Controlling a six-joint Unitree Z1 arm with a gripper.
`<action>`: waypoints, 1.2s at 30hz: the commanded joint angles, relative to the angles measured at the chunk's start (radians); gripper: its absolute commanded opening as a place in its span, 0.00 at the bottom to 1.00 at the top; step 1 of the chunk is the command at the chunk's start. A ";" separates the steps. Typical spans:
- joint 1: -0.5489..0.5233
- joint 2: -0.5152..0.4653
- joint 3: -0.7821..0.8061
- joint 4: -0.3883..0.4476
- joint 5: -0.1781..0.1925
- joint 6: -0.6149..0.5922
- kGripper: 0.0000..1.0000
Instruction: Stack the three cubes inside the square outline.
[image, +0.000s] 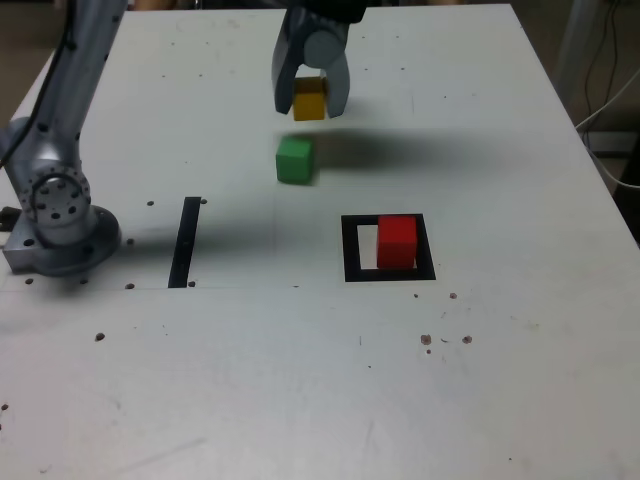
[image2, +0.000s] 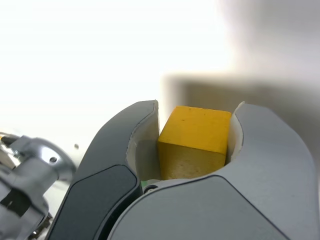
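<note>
We see the tool (image: 311, 98) at about twelve o'clock on the tabletop (image: 500, 380) in the exterior view, and its two jaws are pinching the yellow cube (image: 309, 100) between them; the wrist view confirms this, because the yellow cube (image2: 196, 141) sits tight between the two pale inner pads (image2: 146, 145) with no gap on either side. We cannot tell for sure if the cube is lifted or touches the surface, but the shadow behind it suggests to us that it is a little above the tabletop. The green cube (image: 294, 160) lies free just below the tool in the exterior view, close to the yellow one but apart from it. The red cube (image: 397, 242) stands already inside the square outline (image: 352, 250), toward the three o'clock side of its white centre, near the border there. So we judge that the first step is done: one cube is in place as the base. The second step is in hand, as the yellow cube is gripped but not yet carried over. What is left is to bring it toward four o'clock, set it on the red cube, and then do the same with the green one on top.
</note>
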 joint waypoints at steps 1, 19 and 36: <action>-0.028 -0.037 -0.008 0.016 -0.004 -0.016 0.32; -0.298 -0.164 -0.002 0.080 -0.057 -0.157 0.32; -0.496 -0.167 -0.017 0.081 -0.113 -0.280 0.32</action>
